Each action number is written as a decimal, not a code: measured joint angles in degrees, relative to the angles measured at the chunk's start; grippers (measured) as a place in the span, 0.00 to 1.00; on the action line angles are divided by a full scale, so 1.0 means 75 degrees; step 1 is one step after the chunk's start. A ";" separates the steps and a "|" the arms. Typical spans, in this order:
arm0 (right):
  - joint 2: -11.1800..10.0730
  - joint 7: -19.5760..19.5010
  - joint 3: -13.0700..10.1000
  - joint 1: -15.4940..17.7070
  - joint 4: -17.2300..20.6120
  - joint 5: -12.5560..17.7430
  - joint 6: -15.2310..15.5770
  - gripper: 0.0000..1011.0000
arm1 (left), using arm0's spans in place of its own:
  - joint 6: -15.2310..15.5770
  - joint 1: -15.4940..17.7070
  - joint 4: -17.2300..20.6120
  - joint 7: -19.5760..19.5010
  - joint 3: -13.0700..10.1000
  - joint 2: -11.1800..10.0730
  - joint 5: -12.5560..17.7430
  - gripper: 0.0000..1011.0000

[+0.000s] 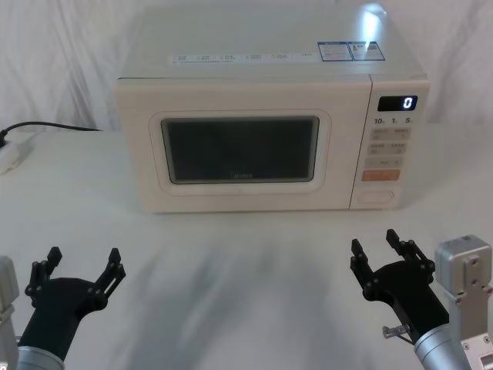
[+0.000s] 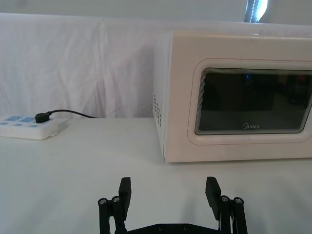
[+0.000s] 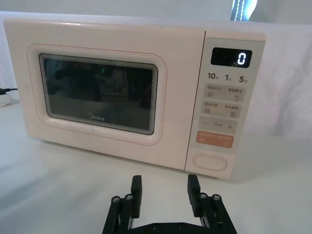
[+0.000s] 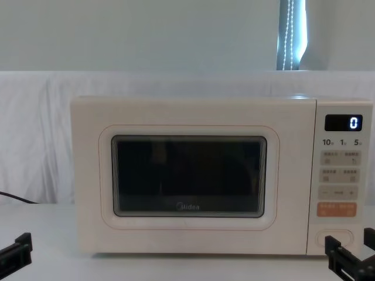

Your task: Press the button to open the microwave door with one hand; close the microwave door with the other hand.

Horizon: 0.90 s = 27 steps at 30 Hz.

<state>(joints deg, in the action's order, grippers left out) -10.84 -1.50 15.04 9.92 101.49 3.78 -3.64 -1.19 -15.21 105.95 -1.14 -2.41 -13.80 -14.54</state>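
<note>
While the microwave door [image 1: 240,158] sits flush with the cream oven body, its dark window shows only dim reflections, so what the cavity holds cannot be told. The microwave stands toward the back of the white-draped table [image 1: 231,285], its rear close to the hanging white cloth. On the narrow control panel at the oven's right end, the display [image 1: 397,102] reads 0; below it come small beige keys, then the orange key [image 1: 380,175], and lowest of all the button [image 1: 375,195], a wide pill shape near the panel's bottom edge.

The right gripper [image 1: 377,253] hovers above the table in front of the panel, well short of the button, its fingers spread apart. The left gripper [image 1: 83,266] hangs low at the table's front left, also with fingers spread wide, well apart from the door. Between both grippers and the oven's front lies a broad stretch of bare cloth. Off to the far left, a white power strip [image 2: 27,126] with a black plug and cable lies near the table's back edge, well apart from the microwave's side.
</note>
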 joint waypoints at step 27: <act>0.0000 0.0000 0.0000 0.0001 0.0000 0.0000 0.0000 0.00 | 0.0000 0.0000 0.0000 0.0000 0.0000 0.0000 0.0000 0.99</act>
<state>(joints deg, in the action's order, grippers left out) -10.84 -1.50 15.04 9.93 101.49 3.77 -3.65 -1.19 -15.21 105.95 -1.14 -2.41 -13.81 -14.54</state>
